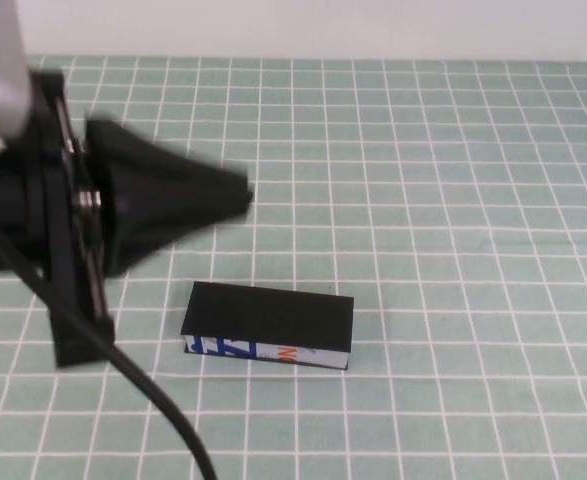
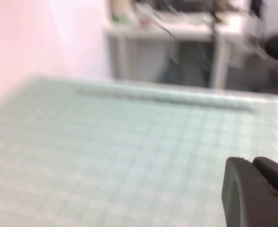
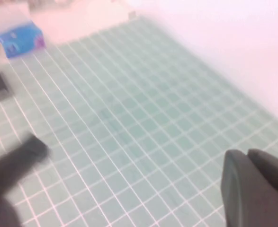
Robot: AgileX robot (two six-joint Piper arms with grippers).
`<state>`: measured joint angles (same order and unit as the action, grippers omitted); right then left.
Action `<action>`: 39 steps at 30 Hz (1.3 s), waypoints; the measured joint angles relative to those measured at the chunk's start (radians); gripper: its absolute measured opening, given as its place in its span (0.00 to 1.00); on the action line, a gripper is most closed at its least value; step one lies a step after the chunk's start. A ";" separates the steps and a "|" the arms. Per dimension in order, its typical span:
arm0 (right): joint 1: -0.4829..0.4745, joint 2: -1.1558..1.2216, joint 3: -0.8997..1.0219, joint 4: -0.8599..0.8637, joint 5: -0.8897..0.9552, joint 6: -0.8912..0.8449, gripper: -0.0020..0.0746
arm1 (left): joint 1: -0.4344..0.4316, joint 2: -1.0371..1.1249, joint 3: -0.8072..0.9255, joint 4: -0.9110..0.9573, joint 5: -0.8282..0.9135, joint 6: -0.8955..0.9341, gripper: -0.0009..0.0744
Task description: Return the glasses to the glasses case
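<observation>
The glasses case (image 1: 268,322) lies shut on the green grid mat, a black box with a white front edge printed in blue and orange. No glasses show in any view. My left gripper (image 1: 241,198) hovers behind and left of the case, its tips pointing right, shut and empty. In the left wrist view the left gripper (image 2: 248,163) has its fingers pressed together over bare mat. My right gripper (image 3: 245,158) is out of the high view; in the right wrist view it is shut and empty above the mat.
The left arm's black cable (image 1: 143,390) runs across the mat left of the case. In the right wrist view a blue and white box (image 3: 19,35) stands at the mat's far edge, and a blurred dark shape (image 3: 15,161) lies lower down.
</observation>
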<state>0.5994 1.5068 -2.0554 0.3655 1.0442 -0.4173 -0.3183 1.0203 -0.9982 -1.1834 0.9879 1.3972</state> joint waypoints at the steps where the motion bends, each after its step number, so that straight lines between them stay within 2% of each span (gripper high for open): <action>1: 0.000 -0.029 0.000 0.000 0.014 0.000 0.01 | 0.000 0.009 -0.005 0.041 0.035 -0.043 0.01; 6: 0.000 -0.140 0.008 -0.044 0.113 0.005 0.01 | 0.000 0.113 -0.007 0.247 0.172 -0.251 0.01; 9: 0.000 -0.202 0.064 -0.124 0.163 0.050 0.01 | 0.005 0.178 -0.007 0.379 0.163 -0.410 0.01; 12: 0.000 -0.285 0.169 -0.253 0.179 0.116 0.01 | 0.053 0.191 -0.007 0.456 0.119 -0.515 0.01; 18: 0.000 -0.518 0.502 -0.531 0.112 0.265 0.01 | 0.238 0.123 -0.007 0.436 0.047 -0.595 0.01; 21: 0.000 -0.674 0.693 -0.584 0.028 0.339 0.01 | 0.332 0.066 -0.007 0.354 0.030 -0.591 0.01; 23: 0.000 -0.771 0.820 -0.594 -0.029 0.359 0.01 | 0.363 0.029 -0.007 0.292 0.026 -0.570 0.01; 27: 0.000 -0.960 1.107 -0.600 -0.142 0.431 0.01 | 0.368 -0.041 -0.007 0.198 0.095 -0.470 0.01; 33: 0.000 -1.181 1.491 -0.601 -0.336 0.518 0.01 | 0.296 -0.155 -0.007 0.187 0.169 -0.425 0.01; 39: 0.000 -1.279 1.697 -0.601 -0.444 0.530 0.01 | 0.236 -0.302 -0.007 0.248 0.184 -0.455 0.01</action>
<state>0.5994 0.2282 -0.3585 -0.2352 0.6003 0.1132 -0.0822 0.7185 -1.0049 -0.9352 1.1714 0.9420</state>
